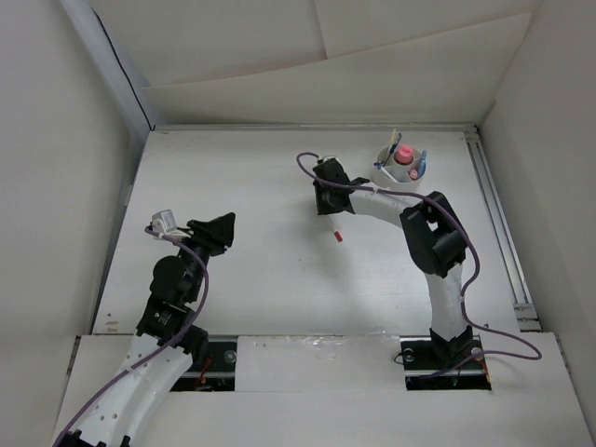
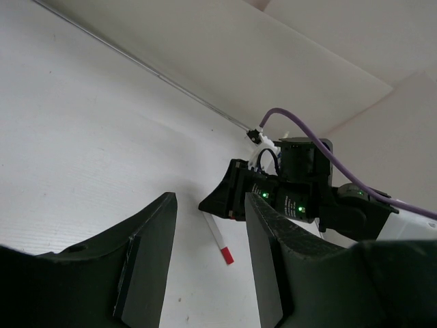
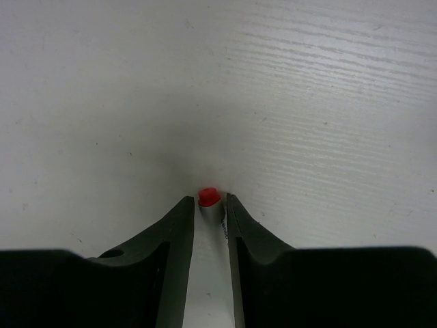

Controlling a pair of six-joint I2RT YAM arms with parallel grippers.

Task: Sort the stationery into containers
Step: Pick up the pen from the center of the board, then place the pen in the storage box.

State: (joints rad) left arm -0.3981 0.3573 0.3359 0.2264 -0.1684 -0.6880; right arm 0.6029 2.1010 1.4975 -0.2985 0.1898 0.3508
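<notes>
My right gripper [image 1: 331, 210] is shut on a white pen with a red cap [image 1: 336, 235] near the middle of the table. The capped end sticks out past the fingertips. In the right wrist view the jaws [image 3: 210, 205] squeeze the white barrel, and the red end [image 3: 208, 197] shows at their tips. The left wrist view shows the pen [image 2: 218, 239] slanting down from the right gripper. My left gripper [image 1: 220, 229] is open and empty at the left, also seen in its own view [image 2: 208, 205]. The round white tub [image 1: 382, 175] at the back right holds a pink-capped glue stick [image 1: 403, 155] and blue and yellow pens [image 1: 421, 164].
White walls enclose the table on the left, back and right. A metal rail [image 1: 498, 223] runs along the right edge. A purple cable [image 1: 307, 168] loops from the right wrist.
</notes>
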